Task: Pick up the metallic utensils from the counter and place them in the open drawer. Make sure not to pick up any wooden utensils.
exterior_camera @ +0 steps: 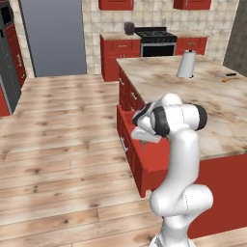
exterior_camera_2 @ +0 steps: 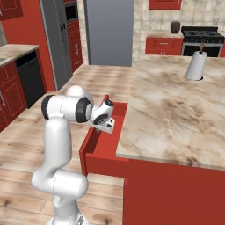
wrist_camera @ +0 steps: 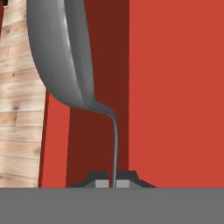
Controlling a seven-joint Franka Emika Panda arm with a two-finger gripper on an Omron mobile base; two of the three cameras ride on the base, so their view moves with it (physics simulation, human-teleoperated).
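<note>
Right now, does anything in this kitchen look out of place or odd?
Nothing is spilled or broken. The only oddity: a metal spoon pinched by its handle in the fingers, hanging over the open drawer.

Drawer (exterior_camera_2: 94, 151) stands open beside counter (exterior_camera_2: 176, 114); interior bare red under gripper (wrist_camera: 113, 183). Held spoon (wrist_camera: 65, 57) hangs ahead. Counter edge close alongside.

The spoon (wrist_camera: 65, 57) is a dull silver-grey with a pale sheen along its bowl. The drawer (exterior_camera_2: 102, 151) is bright red outside, darker brick red within. The surface (exterior_camera_2: 176, 110) is beige marbled with brown streaks. The floor (exterior_camera: 58, 144) shows light wood planks with knots. The paper roll (exterior_camera: 186, 64) is white. The arm (exterior_camera: 181, 159) is white with dark joints.
</note>
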